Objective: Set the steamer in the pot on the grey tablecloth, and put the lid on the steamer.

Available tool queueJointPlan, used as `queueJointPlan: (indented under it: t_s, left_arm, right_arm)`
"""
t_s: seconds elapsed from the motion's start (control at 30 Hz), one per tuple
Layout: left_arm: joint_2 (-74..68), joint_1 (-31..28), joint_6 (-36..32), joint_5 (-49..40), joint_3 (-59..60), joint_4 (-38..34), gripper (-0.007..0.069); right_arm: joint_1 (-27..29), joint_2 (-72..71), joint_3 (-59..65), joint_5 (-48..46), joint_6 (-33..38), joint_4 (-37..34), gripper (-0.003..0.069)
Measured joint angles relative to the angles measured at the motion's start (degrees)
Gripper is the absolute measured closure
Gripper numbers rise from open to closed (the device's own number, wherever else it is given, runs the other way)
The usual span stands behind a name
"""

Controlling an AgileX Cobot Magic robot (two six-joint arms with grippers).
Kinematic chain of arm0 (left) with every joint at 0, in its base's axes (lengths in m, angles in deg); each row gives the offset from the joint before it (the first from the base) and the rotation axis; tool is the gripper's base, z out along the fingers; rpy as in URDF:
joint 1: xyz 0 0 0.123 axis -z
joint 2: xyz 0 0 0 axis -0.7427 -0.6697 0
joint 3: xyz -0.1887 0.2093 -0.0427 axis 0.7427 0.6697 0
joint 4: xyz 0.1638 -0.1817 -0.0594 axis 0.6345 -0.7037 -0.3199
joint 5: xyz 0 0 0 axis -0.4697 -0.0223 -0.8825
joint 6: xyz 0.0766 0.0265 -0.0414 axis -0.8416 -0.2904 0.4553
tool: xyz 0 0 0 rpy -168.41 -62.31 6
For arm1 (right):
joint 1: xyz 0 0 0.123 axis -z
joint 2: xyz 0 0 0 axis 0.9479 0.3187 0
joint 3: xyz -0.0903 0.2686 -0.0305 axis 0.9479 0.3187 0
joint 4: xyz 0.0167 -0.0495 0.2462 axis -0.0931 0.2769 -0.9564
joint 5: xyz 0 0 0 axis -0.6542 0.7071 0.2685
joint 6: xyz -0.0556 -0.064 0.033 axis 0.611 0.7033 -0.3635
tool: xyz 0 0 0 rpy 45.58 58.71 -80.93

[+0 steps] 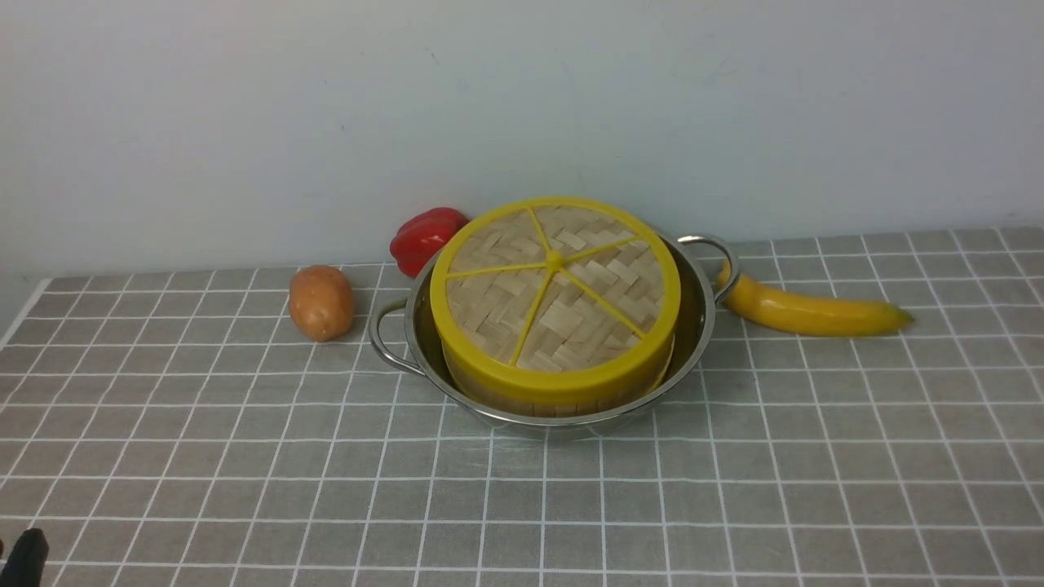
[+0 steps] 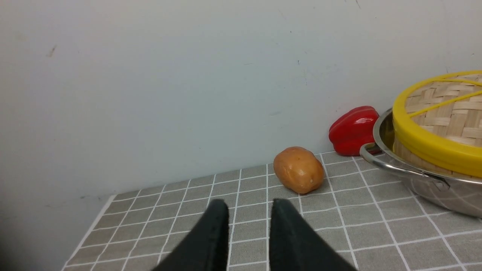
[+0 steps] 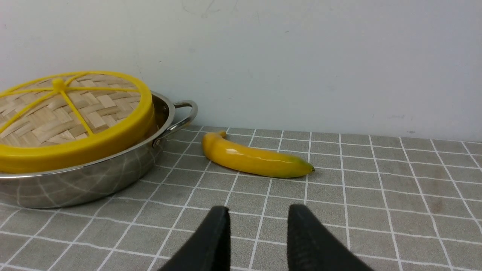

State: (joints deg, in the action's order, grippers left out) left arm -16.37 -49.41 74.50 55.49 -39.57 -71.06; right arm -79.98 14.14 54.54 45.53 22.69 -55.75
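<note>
The shiny steel pot [image 1: 695, 319] stands on the grey tablecloth [image 1: 245, 456] near the back middle. Inside it sits the steamer [image 1: 522, 401], of which only a strip of bamboo wall shows. The lid [image 1: 555, 293], woven with a yellow rim and spokes, lies flat on top of the steamer. My left gripper [image 2: 249, 205] hovers well above the cloth, well to the left of the pot [image 2: 425, 184], open and holding nothing. My right gripper [image 3: 258, 210] is likewise open and empty, to the right of the pot [image 3: 94, 177]. Only a black fingertip [image 1: 24, 554] shows in the front view.
A potato [image 1: 321, 302] lies left of the pot and a red pepper [image 1: 424, 236] behind it by the wall. A banana [image 1: 807, 310] lies to the pot's right, just beyond its handle [image 1: 718, 249]. The cloth's left edge [image 2: 88, 233] is near my left gripper.
</note>
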Motion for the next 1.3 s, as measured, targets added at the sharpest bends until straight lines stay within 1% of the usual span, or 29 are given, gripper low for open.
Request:
queueJointPlan:
  t_s: [0.9,1.07,1.3]
  left_arm:
    - [0.0,0.0,0.0,0.0,0.0,0.0,0.0413]
    - [0.0,0.0,0.0,0.0,0.0,0.0,0.0410]
    - [0.0,0.0,0.0,0.0,0.0,0.0,0.0403]
  right_arm:
    - [0.0,0.0,0.0,0.0,-0.1,0.0,0.0419]
    - [0.0,0.0,0.0,0.0,-1.5,0.0,0.0419]
    - [0.0,0.0,0.0,0.0,-1.8,0.0,0.0419]
